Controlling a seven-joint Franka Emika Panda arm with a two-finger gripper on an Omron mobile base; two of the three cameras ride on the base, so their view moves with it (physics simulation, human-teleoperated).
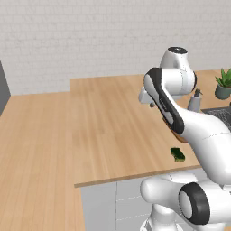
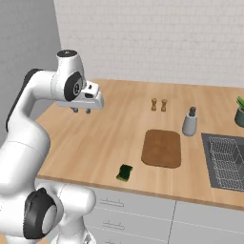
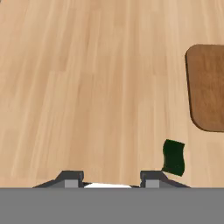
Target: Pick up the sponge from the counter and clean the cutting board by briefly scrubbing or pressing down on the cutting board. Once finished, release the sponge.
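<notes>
The desk is a light tan wood-plank worktop with grey cabinet fronts below, backed by a white brick wall. A dark sink panel sits at its right end. The arm is raised, holding the hand above the desk's left part, fingers pointing down, released and holding nothing. The sponge lies near the front edge, just left of the cutting board and apart from it. No legible writing is visible.
</notes>
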